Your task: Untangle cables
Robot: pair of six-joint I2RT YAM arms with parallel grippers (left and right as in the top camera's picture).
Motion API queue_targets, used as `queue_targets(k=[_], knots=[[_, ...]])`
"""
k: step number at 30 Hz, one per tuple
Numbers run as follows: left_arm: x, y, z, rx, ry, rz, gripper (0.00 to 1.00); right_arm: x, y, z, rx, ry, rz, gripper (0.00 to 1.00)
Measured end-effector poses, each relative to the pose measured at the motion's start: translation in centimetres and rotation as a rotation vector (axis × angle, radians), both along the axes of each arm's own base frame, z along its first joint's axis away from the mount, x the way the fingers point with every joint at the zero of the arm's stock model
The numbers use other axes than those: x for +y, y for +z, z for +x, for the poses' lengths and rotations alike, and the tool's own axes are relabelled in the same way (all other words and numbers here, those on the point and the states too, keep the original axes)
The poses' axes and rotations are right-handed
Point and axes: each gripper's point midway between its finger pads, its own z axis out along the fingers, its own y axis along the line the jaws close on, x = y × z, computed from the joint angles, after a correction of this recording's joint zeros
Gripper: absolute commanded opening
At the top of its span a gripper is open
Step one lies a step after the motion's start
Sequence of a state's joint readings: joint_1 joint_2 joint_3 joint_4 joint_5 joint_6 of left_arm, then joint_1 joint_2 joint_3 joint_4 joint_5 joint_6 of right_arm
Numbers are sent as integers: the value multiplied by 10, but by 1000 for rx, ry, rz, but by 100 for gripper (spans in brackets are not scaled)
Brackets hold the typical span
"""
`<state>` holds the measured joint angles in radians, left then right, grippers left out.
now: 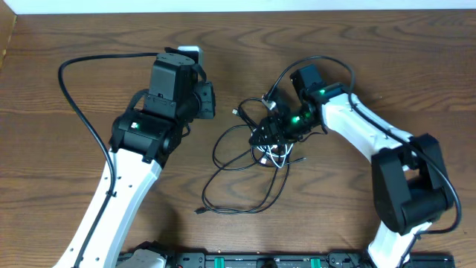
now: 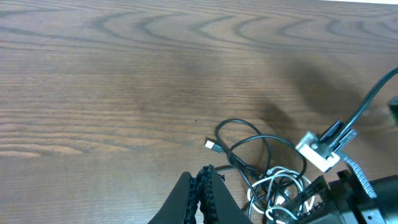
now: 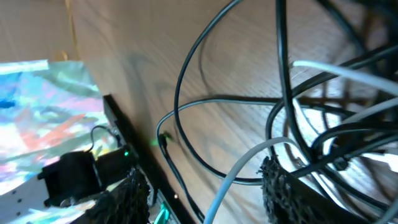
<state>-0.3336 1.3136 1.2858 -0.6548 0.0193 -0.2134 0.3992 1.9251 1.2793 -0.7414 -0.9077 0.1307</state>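
Note:
The cables (image 1: 245, 160) lie in one tangled heap at mid-table. Black loops spread toward the front, and a black plug end (image 1: 199, 211) lies at the front left. A white cable (image 1: 277, 155) is coiled inside the heap. My right gripper (image 1: 269, 134) is down in the top of the tangle. In the right wrist view its fingers (image 3: 281, 190) stand wide apart, with a strand of the white cable (image 3: 249, 174) running loosely between them and black cables (image 3: 186, 81) crossing behind. My left gripper (image 1: 205, 100) hovers left of the heap, its fingers (image 2: 205, 190) pressed together on nothing.
A small plug end (image 2: 213, 146) sticks out on the heap's left side. The thick black arm cord (image 1: 74, 97) loops across the left half of the table. The arms' base rail (image 1: 245, 260) runs along the front edge. The table's back edge (image 1: 238, 10) is close behind.

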Motion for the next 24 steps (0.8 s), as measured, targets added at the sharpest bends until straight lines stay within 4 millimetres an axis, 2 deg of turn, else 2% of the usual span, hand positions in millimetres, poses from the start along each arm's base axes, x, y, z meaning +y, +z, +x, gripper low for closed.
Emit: queue_targets(k=[1, 5, 6, 11, 18, 20, 24], knots=[[0, 0, 0, 0, 1, 0, 8, 1, 1, -2, 5, 6, 14, 46], [1, 0, 0, 0, 3, 0, 8, 8, 11, -2, -2, 27, 86, 6], [1, 0, 0, 0, 3, 0, 8, 10, 13, -2, -5, 32, 106, 1], [1, 0, 0, 0, 3, 0, 8, 12, 24, 0, 11, 26, 170, 1], [1, 0, 0, 0, 3, 0, 8, -1, 36, 15, 24, -24, 228, 1], [1, 0, 0, 0, 3, 0, 8, -5, 46, 19, 8, -35, 244, 1], [1, 0, 0, 0, 3, 0, 8, -10, 79, 23, -62, -48, 281, 1]])
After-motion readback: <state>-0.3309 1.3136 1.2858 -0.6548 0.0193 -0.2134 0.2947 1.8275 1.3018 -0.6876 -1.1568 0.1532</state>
